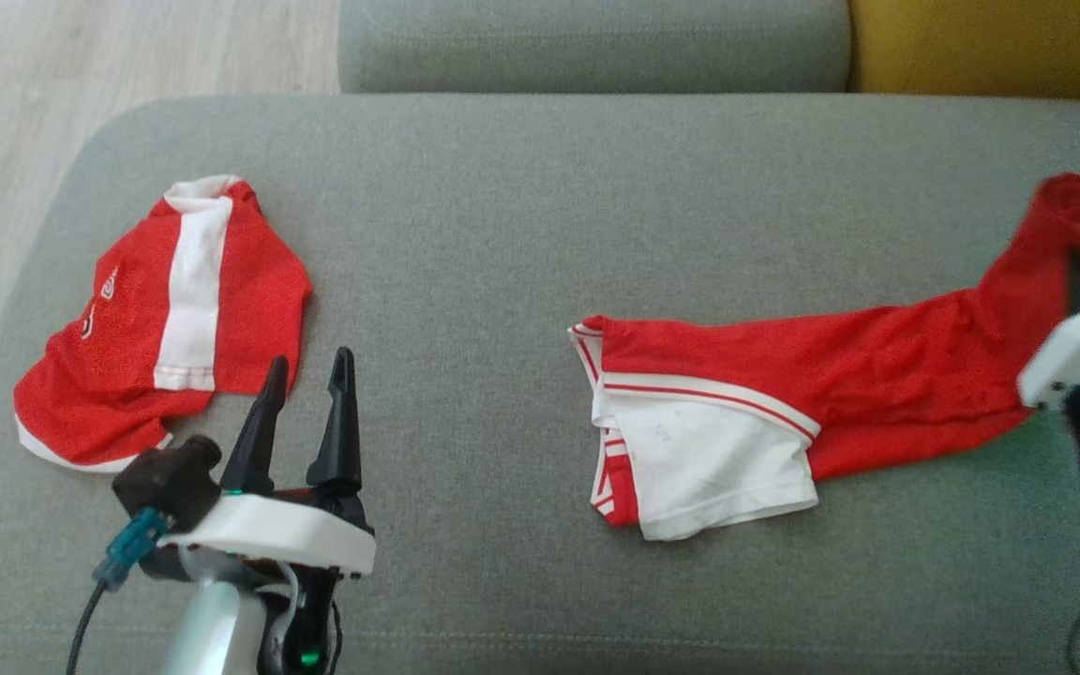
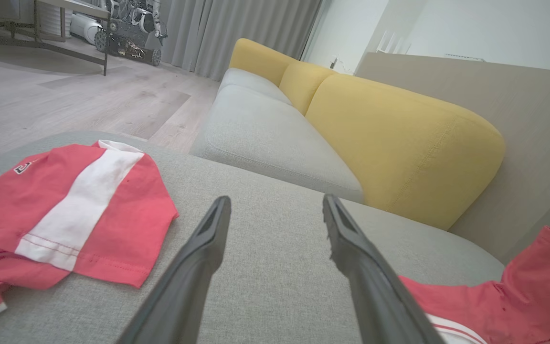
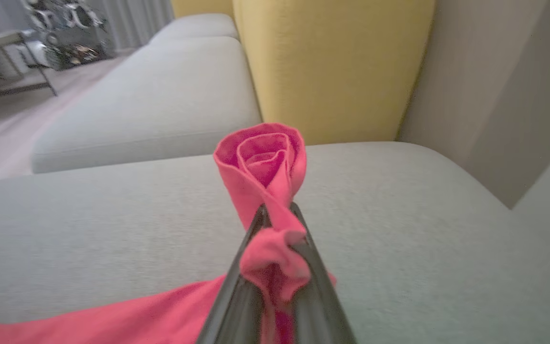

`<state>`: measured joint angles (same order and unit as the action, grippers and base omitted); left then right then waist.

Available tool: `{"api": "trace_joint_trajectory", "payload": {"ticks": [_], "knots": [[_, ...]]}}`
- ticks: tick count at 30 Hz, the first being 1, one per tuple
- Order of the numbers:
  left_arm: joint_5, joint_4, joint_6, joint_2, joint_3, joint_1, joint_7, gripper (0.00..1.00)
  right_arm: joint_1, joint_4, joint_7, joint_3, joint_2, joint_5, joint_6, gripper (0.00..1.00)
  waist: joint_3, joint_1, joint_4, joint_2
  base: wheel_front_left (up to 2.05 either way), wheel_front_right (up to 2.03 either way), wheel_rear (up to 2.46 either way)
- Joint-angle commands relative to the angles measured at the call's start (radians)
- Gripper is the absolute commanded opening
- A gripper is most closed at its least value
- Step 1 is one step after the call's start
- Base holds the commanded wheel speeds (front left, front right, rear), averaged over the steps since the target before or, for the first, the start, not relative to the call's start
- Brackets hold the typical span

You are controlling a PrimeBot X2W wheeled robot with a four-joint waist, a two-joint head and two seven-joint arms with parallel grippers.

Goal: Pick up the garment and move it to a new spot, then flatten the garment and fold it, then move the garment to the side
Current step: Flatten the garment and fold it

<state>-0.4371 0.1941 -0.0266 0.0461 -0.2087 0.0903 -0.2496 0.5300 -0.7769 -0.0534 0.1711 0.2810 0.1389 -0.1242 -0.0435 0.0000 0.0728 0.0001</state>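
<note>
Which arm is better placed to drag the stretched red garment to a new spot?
Right. The right gripper is already shut on a bunched end of the stretched garment. The left gripper hangs open over bare cushion, beside the other red garment.

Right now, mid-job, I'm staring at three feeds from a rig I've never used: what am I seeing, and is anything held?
You are looking through a two-armed robot's cameras. The head view looks down on a grey sofa cushion; each wrist view looks along that arm's own two dark fingers. The left gripper is open and empty, hovering near a red and white garment lying on the cushion. The right gripper is shut on one bunched end of a second red garment, whose remaining length trails across the cushion. A yellow backrest stands behind.
</note>
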Motion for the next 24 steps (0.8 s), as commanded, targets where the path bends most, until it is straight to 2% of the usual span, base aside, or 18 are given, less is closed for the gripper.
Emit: {"api": "trace_joint_trajectory", "payload": {"ticks": [1,7,13,19,24], "knots": [[-0.007,-0.031,0.006,0.004,0.03,0.026,-0.012,1.0,0.0,0.064,-0.011,-0.039,-0.004,0.026,-0.007,0.0,0.017,0.0,-0.002,-0.0001,0.0,0.0,0.0],[-0.017,-0.03,0.011,0.004,0.025,0.007,-0.012,1.0,-0.083,0.276,-0.126,-0.141,-0.1,0.168,-0.007,0.0,0.05,0.0,-0.005,-0.0001,0.0,0.0,0.0],[-0.024,-0.03,0.012,0.004,0.024,-0.003,-0.012,1.0,-0.177,0.451,-0.202,-0.22,-0.174,0.245,-0.007,0.0,0.056,0.0,-0.008,-0.0001,0.0,0.0,0.0],[-0.028,-0.033,0.011,0.004,0.026,-0.001,-0.012,1.0,-0.232,0.526,-0.235,-0.293,-0.221,0.308,-0.007,0.0,0.048,0.0,-0.011,-0.0001,0.0,0.0,0.0],[-0.03,-0.035,0.012,0.004,0.025,0.0,-0.012,1.0,-0.254,0.521,-0.231,-0.368,-0.229,0.343,-0.007,0.0,0.035,0.0,-0.016,-0.0001,0.0,0.0,0.0]]}}
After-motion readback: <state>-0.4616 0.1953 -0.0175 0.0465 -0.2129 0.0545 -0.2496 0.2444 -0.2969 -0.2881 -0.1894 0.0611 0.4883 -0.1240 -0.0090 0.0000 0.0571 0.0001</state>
